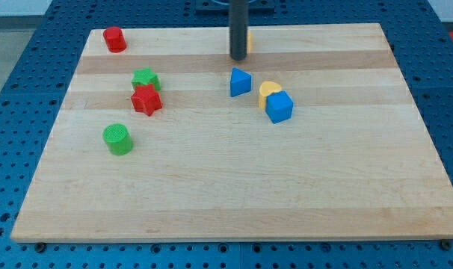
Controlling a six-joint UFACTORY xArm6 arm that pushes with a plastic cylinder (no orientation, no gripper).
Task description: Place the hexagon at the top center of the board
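— Where is the arm's tip (238,58) standing?

— At the board's twelve o'clock, close to the far edge. The dark rod (238,26) comes straight down there, and its end rests on the wooden board (249,187).

— And its fingers, are they open or closed?

— None show. The arm ends in the bare rod, so there is nothing to read as open or closed.

— Where is the hexagon?

— No block shows a clear hexagon outline. The likeliest candidate is a yellow block (250,40) at about two o'clock of the tip, right against the rod. Only a sliver of it shows past the rod's edge, so its shape cannot be confirmed. It already sits at the board's top centre.

— What lies nearest the tip otherwise?

— A blue triangular block (240,82) at six o'clock of the tip, near it but apart. Farther out, at about four o'clock, a yellow heart-like block (268,90) touches a blue cube (279,107), with the cube on the nearer side.

— And the other half of the board?

— A red cylinder (114,39) sits in the ten o'clock corner of the board. Toward nine o'clock a green block (145,77) of unclear shape touches a red star (146,100) just below it. A green cylinder (117,139) stands alone at about eight o'clock, well apart from the tip.

— What carries the board?

— A blue perforated counter (17,75), visible all around its edges.
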